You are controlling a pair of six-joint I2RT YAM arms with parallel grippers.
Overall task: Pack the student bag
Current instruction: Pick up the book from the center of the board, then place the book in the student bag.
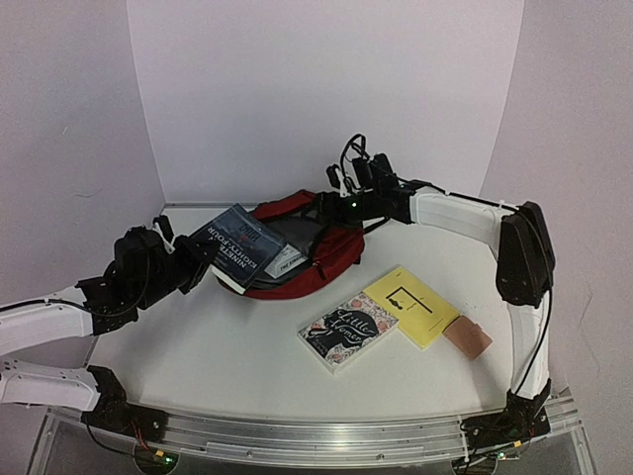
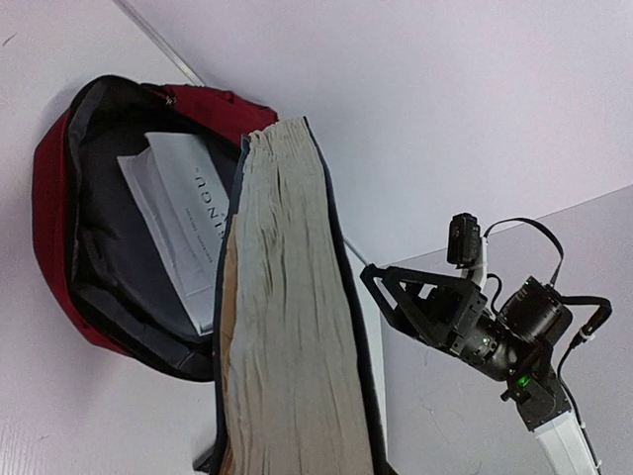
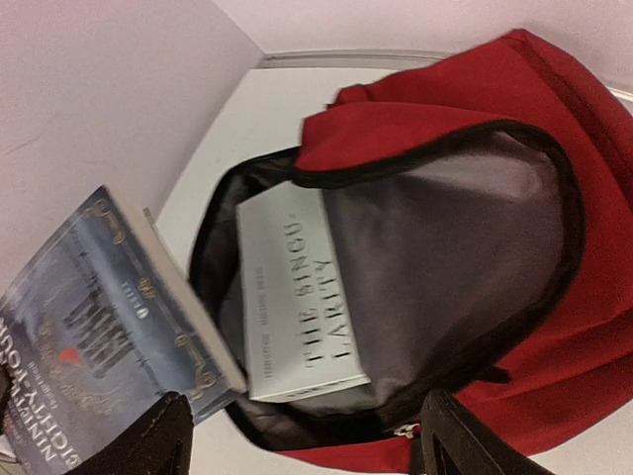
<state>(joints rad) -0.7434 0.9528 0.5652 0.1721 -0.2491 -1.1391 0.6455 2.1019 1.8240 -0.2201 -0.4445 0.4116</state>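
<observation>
The student bag point(image 1: 341, 249) lies on its side at the back of the surface point(image 1: 218, 351), its mouth open toward the left arm, with a white book point(image 3: 297, 297) inside. The left jaws grip a thick blue book point(image 1: 235, 247) right at that mouth. The right jaws are spread wide above the bag and hold nothing. The soft rim may sag, and then the blue book could bump it or the white book and shove the bag away.

1. Soft, even light falls from above; the walls and table point(image 1: 218, 346) look pale lilac, without glare.
2. Faint shadows lie under the bag point(image 1: 331, 259).
3. In the right wrist view the bag's lining is dim and the near book point(image 3: 89, 336) is slightly blurred.
</observation>
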